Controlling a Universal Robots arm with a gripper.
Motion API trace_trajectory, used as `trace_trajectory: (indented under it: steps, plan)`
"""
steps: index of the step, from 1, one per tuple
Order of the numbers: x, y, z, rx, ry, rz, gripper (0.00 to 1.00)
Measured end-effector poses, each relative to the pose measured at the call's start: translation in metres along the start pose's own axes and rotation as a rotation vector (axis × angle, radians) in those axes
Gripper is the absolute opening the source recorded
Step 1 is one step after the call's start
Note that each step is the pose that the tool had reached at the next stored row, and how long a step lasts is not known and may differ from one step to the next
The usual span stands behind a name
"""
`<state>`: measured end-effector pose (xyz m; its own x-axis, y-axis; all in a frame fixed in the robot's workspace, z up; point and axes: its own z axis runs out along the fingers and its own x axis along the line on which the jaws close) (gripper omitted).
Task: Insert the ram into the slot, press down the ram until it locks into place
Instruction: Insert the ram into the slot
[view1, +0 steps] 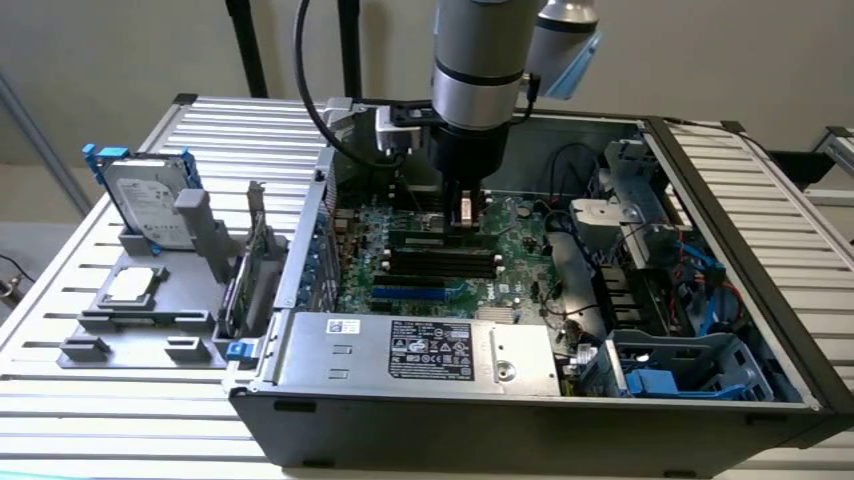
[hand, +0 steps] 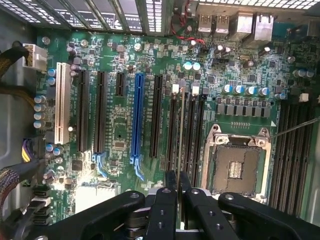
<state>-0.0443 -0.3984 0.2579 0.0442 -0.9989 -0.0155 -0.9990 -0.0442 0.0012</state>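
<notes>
Jaws were pinched on the ram (hand: 179, 135), stick held edge-on between them, hanging over the black slot (hand: 172, 135), not yet seated.

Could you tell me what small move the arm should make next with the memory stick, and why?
Probably a slow, straight descent. The gripper is shut on the memory stick, which hangs edge-on above the parallel black slots and runs along them, but does not look seated yet. I cannot tell which slot it sits over, so it should go gently.
</notes>
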Motion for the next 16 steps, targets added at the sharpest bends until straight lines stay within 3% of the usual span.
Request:
trace_trajectory:
  steps: [8,12,16]
  plan:
    - [0.0,-0.0022,0.012,-0.0045,-0.0002,-0.001,0.14]
    - [0.0,-0.0037,0.0137,-0.0115,0.0006,-0.001,0.14]
    - [0.0,-0.0037,0.014,-0.0116,0.0005,-0.001,0.14]
